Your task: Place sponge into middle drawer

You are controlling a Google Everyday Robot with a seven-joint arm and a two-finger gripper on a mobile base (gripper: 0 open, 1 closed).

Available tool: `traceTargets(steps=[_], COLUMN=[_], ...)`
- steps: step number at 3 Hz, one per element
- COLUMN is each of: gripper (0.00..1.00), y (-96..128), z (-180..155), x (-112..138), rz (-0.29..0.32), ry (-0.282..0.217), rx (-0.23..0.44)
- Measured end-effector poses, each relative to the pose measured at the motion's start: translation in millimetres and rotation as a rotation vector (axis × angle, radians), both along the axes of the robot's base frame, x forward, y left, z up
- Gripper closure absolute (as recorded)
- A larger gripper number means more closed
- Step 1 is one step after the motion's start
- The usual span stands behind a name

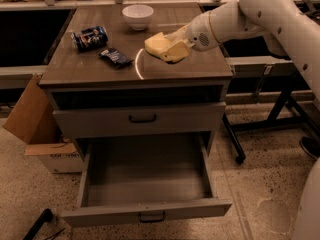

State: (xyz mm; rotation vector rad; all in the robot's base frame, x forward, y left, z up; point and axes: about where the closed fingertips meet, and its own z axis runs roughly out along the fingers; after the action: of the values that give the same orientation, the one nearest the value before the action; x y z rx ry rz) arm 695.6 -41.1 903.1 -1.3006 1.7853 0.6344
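Observation:
The pale yellow sponge (158,44) is held in my gripper (173,47), which is shut on it, just above the right part of the cabinet top (165,71). The white arm reaches in from the upper right. The middle drawer (148,213) is pulled out wide open below, its grey floor bare, with a small dark handle on its slim front panel. It lies well below and in front of the gripper.
A white bowl (137,15) stands at the back of the cabinet top. A blue drink can (90,37) lies on its side at the left, with a dark snack packet (115,57) beside it. A taller grey drawer front (142,119) is shut above the open one. A cardboard box (31,121) stands at the left on the floor.

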Motion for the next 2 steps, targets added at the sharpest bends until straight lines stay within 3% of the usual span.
traceTargets(steps=[1,2], gripper=[1.0,1.0], y=[0.1,4.9], z=[-0.1,-12.1], x=[0.1,-16.9], rz=[0.0,0.058], ry=[0.0,-0.014], rx=[0.0,-0.034])
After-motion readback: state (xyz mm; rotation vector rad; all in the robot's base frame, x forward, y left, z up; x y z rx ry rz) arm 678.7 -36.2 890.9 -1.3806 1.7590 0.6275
